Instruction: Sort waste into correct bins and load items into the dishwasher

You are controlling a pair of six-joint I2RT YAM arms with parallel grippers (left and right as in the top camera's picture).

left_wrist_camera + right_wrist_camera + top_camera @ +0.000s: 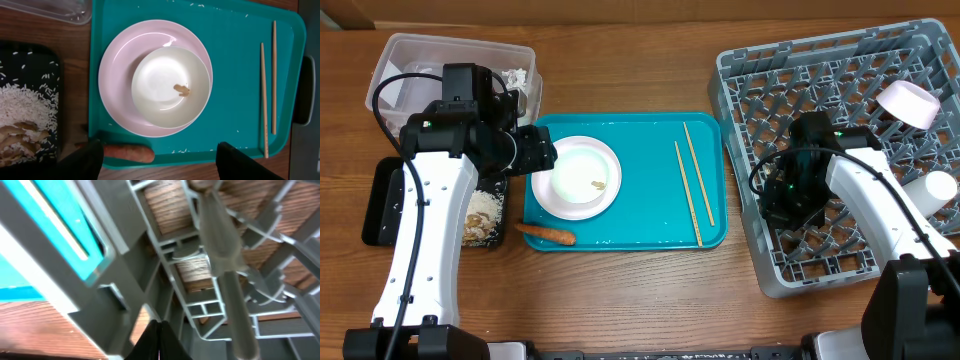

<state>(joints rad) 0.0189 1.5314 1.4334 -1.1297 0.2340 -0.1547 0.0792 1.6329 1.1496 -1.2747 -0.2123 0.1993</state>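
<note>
A white bowl (165, 85) holding one beige food scrap (182, 90) sits on the white plate (117, 75), on the left of the teal tray (650, 215). The chopsticks (267, 85) lie side by side on the tray's right half. An orange carrot piece (127, 152) rests along the tray's front left rim. My left gripper (160, 162) hangs open over the plate's left edge, empty. The black tray (50, 65) holds rice (25, 105) and scraps. My right gripper (160, 330) is shut on nothing, low among the pegs of the grey dish rack (760, 90).
The clear tub (400, 60) at the back left contains crumpled white tissue (515, 78). A pale pink bowl (910, 103) and a small cup (932, 188) stand in the rack's right side. The rack's wall lies between my right arm and the teal tray.
</note>
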